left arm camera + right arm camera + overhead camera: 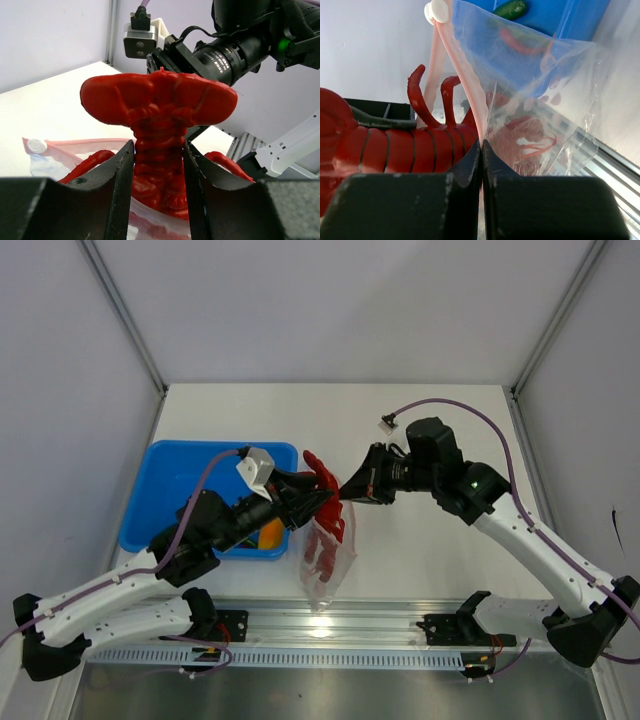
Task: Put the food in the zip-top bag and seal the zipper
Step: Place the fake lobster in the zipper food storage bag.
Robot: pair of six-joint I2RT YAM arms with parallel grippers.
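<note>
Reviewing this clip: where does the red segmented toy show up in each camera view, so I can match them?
Top external: the red toy is at centre, at the top edge of the zip-top bag.
Left wrist: centre, fanned tail up, body clamped in the left gripper.
Right wrist: lower left, left of the pink zipper.
Shared landmark: the zip-top bag, visible in all three views.

The top camera looks down from above and behind the arms, bases at six o'clock, table (pixel 430 430) stretching to twelve, far enough to hold both arms. The left wrist camera sits close behind the left gripper (pixel 157 150), facing the right arm (pixel 235 50) at one o'clock. The right wrist camera looks along the right gripper (pixel 481 147), very near. All three share the red lobster toy (pixel 322 478) and zip-top bag (pixel 345 562).
</note>
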